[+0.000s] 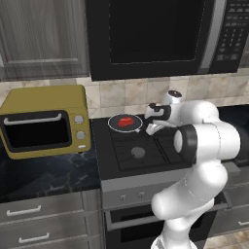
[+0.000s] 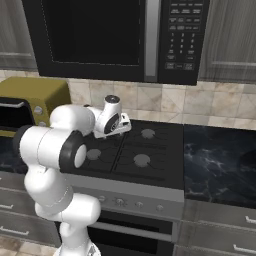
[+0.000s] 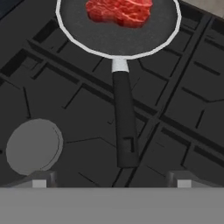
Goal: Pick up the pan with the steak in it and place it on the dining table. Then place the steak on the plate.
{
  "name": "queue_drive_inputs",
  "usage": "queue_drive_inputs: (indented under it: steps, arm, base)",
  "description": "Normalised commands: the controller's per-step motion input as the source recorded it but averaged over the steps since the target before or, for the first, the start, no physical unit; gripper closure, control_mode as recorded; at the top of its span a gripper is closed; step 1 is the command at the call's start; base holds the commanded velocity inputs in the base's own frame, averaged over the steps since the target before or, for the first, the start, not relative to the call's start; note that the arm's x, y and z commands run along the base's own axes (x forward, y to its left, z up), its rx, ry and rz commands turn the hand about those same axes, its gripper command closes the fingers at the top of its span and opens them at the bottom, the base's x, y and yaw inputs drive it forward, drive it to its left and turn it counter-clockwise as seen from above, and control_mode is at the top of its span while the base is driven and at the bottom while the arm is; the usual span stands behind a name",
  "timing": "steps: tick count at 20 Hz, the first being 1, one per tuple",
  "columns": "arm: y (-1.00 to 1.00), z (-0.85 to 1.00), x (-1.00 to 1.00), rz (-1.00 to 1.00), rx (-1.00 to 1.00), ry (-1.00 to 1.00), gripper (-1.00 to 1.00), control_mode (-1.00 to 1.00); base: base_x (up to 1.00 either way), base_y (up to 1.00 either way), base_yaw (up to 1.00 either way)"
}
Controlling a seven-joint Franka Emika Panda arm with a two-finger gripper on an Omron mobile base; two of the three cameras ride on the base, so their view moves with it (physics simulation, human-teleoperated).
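Hovering over the stove (image 1: 138, 151), the gripper (image 3: 111, 181) had its fingers (image 3: 39, 179) spread wide, straddling the handle of the pan (image 3: 118, 37), seemingly lined up to grasp it; the steak (image 3: 119, 12) lay inside, on the rear burner.

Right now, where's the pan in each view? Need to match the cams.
Left base view: the pan sits on the stove's back left burner, steak inside, just left of the gripper.
Right base view: can't make it out; the arm covers that burner.
Hand view: pan at top centre, handle running down toward the fingertips.
Shared landmark: the stove grates.
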Motion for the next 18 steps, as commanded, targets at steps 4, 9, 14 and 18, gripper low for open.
queue_drive_inputs:
  steps: [4,9,14,18]
  arm:
    - [0.00,-0.23,0.10,0.00,-0.03,0.01,-1.00,-1.00]
    - [0.02,-0.31,0.20,0.00,-0.06,0.03,-1.00,-1.00]
    - [0.00,-0.23,0.32,0.00,-0.02,0.00,-1.00,-1.00]
    - [0.00,-0.26,0.31,0.00,0.00,0.00,-1.00,-1.00]
  base:
    - [0.00,0.00,0.00]
    - [0.00,0.00,0.00]
    - [0.00,0.00,0.00]
    - [0.00,0.00,0.00]
